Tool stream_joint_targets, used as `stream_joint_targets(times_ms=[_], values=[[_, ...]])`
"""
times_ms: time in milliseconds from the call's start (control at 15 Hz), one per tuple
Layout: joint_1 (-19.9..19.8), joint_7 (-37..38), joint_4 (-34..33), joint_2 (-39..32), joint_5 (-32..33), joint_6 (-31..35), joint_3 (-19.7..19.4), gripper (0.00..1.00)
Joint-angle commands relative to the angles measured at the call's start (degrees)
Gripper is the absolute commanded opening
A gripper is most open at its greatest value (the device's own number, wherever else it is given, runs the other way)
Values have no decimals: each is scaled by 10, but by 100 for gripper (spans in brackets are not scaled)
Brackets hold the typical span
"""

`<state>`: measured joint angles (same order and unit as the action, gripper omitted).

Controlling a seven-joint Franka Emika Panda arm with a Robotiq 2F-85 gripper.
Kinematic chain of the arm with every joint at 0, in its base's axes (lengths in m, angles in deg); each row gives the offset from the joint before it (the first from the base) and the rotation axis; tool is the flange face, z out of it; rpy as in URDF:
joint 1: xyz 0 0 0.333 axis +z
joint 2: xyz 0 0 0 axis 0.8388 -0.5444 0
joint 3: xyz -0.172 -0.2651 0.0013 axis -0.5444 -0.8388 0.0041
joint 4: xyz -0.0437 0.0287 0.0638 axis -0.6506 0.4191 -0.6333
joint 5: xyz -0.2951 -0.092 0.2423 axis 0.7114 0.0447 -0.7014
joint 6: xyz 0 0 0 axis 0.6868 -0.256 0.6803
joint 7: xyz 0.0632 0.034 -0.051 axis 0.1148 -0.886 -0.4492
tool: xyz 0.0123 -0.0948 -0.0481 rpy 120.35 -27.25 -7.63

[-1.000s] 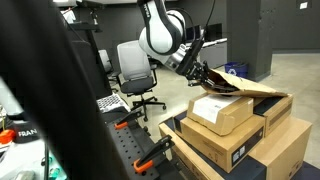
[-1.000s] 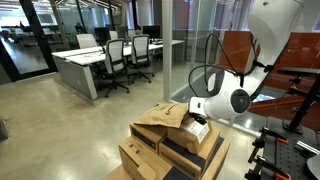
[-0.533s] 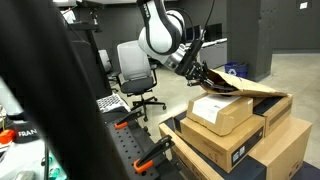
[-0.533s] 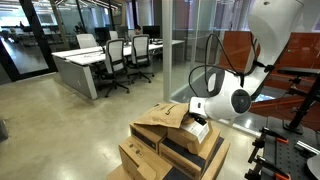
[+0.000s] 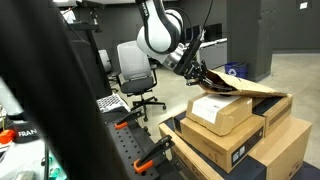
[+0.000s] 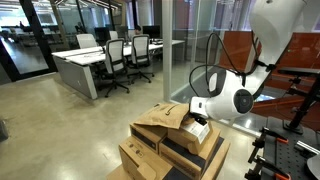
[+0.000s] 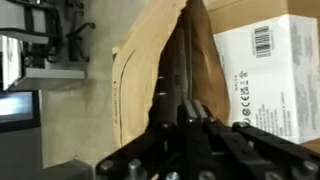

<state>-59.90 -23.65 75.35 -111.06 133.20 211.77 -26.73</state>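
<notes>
A stack of cardboard boxes [image 5: 235,140] stands in both exterior views, with an open brown paper mailer [image 5: 243,88] on the top box. My gripper [image 5: 201,76] is at the near edge of that mailer, tilted down toward it. In the wrist view the two fingers [image 7: 185,103] lie pressed together with no gap, their tips against the brown mailer [image 7: 140,75], whose open mouth faces the camera. A white labelled box [image 7: 265,70] lies right beside it. In an exterior view the gripper [image 6: 196,118] reaches over the top box [image 6: 160,118]. I cannot tell whether any paper is pinched.
A grey office chair [image 5: 135,70] stands behind the boxes. Desks with chairs [image 6: 110,55] fill the room beyond a glass wall. A black frame with orange clamps [image 5: 150,152] is close to the stack. A blue bin [image 5: 235,71] sits on the floor further back.
</notes>
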Motion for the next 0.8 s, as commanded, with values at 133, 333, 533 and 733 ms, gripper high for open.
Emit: stream_joint_targets(times_ms=[133,333,533,733], values=[[-2,28,18,19,24,3,5,0],[-2,32,21,23,30,2,5,0],[-3,41,29,31,38,2,5,0],[-3,53,46,45,48,3,4,0]])
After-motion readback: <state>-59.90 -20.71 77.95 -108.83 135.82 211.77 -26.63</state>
